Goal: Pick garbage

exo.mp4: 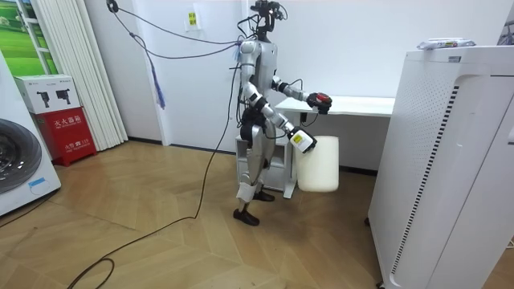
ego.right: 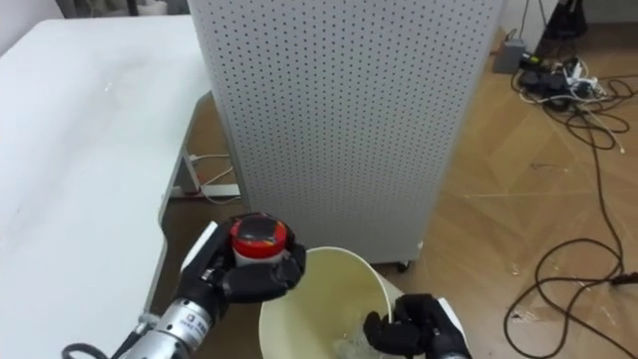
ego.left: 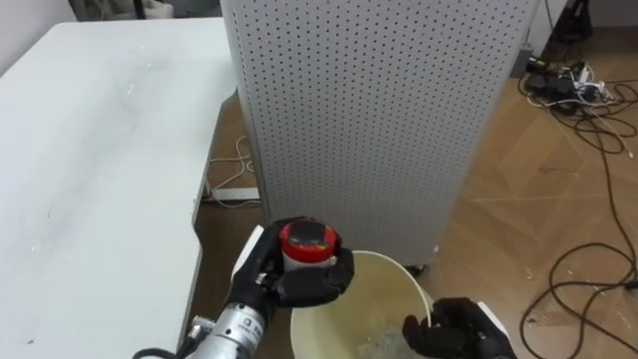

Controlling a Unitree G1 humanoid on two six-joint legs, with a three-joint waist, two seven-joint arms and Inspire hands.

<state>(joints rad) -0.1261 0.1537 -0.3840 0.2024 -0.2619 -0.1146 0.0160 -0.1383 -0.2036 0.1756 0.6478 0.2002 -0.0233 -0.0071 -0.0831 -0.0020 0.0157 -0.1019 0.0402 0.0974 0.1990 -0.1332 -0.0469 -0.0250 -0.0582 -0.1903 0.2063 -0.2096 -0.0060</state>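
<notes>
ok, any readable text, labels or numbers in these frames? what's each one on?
Nothing reads cleanly.
Red cabinet by the wall: white characters, too small.
White box on it: dark pictures, no legible words.
Yellow wall sign: blurred.
Red-lidded jar in the left hand: lid marking unreadable.
Bucket held by the right hand: no print visible.

One red-lidded jar (ego.left: 308,242), one cream bucket (ego.left: 409,278), one white table (ego.left: 90,170), one perforated white cabinet (ego.left: 369,110)
</notes>
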